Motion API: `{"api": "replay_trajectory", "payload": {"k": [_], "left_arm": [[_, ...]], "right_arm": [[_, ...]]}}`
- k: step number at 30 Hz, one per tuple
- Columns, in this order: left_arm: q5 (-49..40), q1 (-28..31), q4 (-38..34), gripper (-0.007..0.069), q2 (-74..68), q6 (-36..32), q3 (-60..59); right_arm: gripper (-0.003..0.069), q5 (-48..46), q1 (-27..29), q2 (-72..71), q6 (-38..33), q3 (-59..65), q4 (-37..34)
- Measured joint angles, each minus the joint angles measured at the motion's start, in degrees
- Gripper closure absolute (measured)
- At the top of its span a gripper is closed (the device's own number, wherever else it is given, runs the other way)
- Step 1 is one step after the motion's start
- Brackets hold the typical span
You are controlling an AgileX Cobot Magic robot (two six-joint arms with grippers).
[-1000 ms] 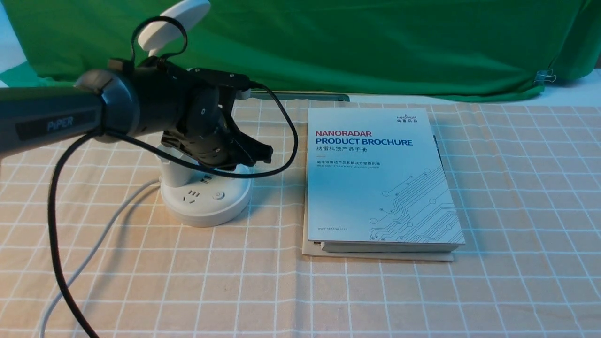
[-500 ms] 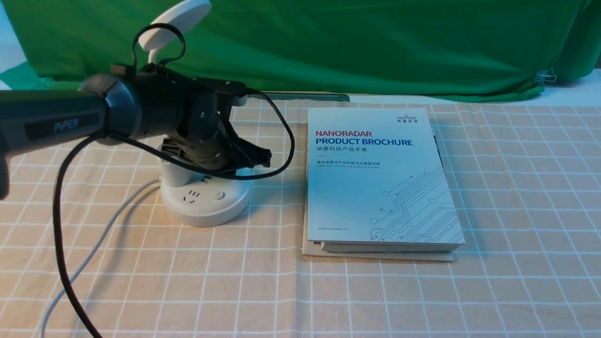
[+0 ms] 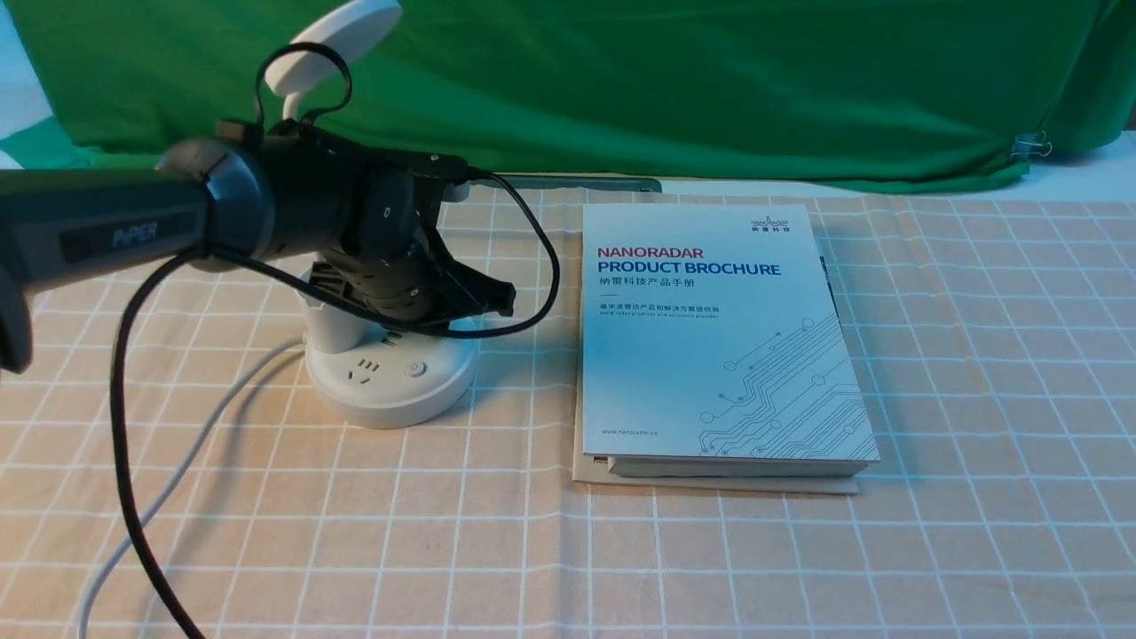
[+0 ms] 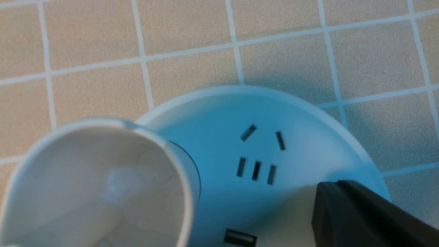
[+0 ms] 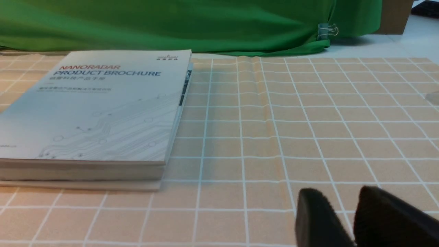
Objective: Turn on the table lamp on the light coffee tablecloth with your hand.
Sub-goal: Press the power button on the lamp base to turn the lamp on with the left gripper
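The white table lamp stands at the left of the light coffee tablecloth (image 3: 799, 550), its disc head (image 3: 342, 31) raised and its round base (image 3: 390, 382) showing sockets and a round button (image 3: 413, 369). My left hand reaches over the base, its gripper (image 3: 504, 298) shut and empty, hanging just above the base's right edge. In the left wrist view the joined fingertips (image 4: 337, 185) sit over the base rim beside the sockets (image 4: 255, 169) and the pen-holder cup (image 4: 99, 185). My right gripper (image 5: 343, 200) stands slightly open over bare cloth, holding nothing.
A thick product brochure (image 3: 710, 337) lies right of the lamp, atop a thinner booklet. The lamp's white cord (image 3: 177, 461) and my arm's black cable (image 3: 124, 426) trail toward the front left. A green backdrop (image 3: 710, 80) hangs along the back.
My left arm has come down slightly. Its shut gripper stays over the lamp base at nearly the same spot.
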State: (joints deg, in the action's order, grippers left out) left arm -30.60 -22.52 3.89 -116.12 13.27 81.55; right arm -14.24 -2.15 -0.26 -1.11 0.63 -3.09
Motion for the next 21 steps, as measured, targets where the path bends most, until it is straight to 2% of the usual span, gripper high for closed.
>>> {"api": "replay_trajectory", "payload": {"k": [4,7,14,17,18,19,21], "left_arm": [[-0.7,0.0,-2.0,0.0624,1.3,-0.5,-0.5],[-3.1,-0.6,-7.3,0.0624,3.9,-4.0,-1.0],[-11.7,-4.3,-27.9,0.0624,15.5,-21.6,-8.0],[-11.3,-6.1,-39.1,0.0624,23.7,-31.8,-15.1],[-11.1,-6.1,-39.8,0.0624,24.4,-32.5,-15.5],[-9.1,-7.3,-46.5,0.0624,30.5,-39.5,-19.3],[-6.1,-8.2,-51.9,0.0624,36.7,-46.2,-22.6]], "right_arm": [[0.0418,0.0,0.0,0.0,0.0,0.0,0.0],[0.0418,0.0,0.0,0.0,0.0,0.0,0.0],[0.0418,0.1,0.0,0.0,0.0,0.0,0.0],[0.0418,0.1,0.0,0.0,0.0,0.0,0.0],[0.0418,0.1,0.0,0.0,0.0,0.0,0.0],[0.0418,0.0,0.0,0.0,0.0,0.0,0.0],[0.0418,0.0,0.0,0.0,0.0,0.0,0.0]]}}
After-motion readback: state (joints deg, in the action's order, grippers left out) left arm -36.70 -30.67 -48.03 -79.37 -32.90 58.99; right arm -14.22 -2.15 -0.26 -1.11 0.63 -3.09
